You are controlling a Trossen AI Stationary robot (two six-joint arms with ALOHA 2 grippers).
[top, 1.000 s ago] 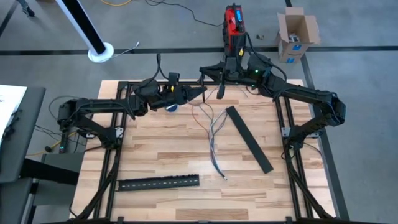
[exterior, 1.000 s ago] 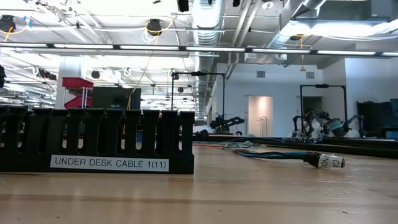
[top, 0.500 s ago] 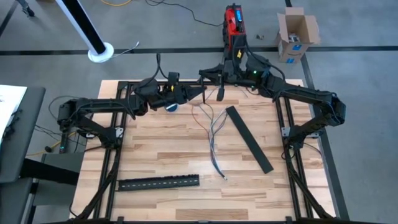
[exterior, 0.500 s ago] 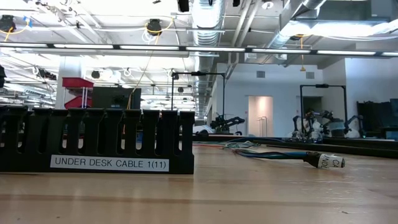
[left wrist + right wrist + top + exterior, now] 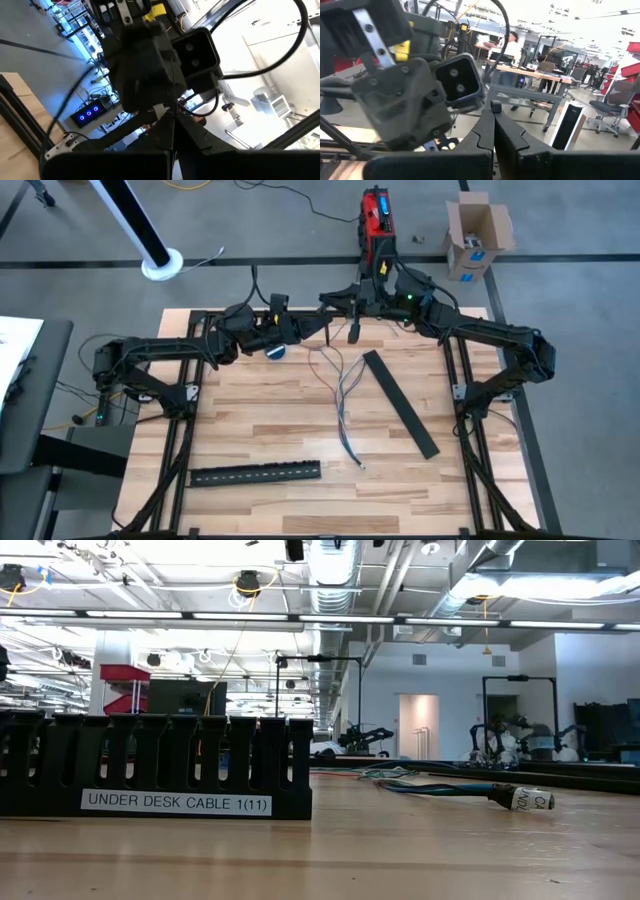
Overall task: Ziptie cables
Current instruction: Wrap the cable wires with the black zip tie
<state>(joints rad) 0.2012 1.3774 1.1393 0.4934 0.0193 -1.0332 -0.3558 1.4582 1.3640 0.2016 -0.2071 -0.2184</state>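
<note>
1. Cables [image 5: 343, 395] lie loose near the middle of the counter [image 5: 250, 430], running from the far edge toward the near side, ends spread apart. From table height they show as a thin low strand [image 5: 440, 787].
2. Left tool [image 5: 328, 328] and right tool [image 5: 325, 300] are both raised at the far edge of the counter, tips facing each other, clear of the cables.
3. Both wrist views show each tool's two fingers pressed together, the left pair on a thin black zip tie, the right pair with nothing between them.
4. Handling judgement: wires look very light, limp and thin; they will likely splay and slip unless gathered. Best hold is probably mid-bundle, where the strands run closest.
5. Black slotted strips [image 5: 255, 473] and [image 5: 400, 402] and a small tape roll [image 5: 277, 352] lie apart, untouched.
</note>
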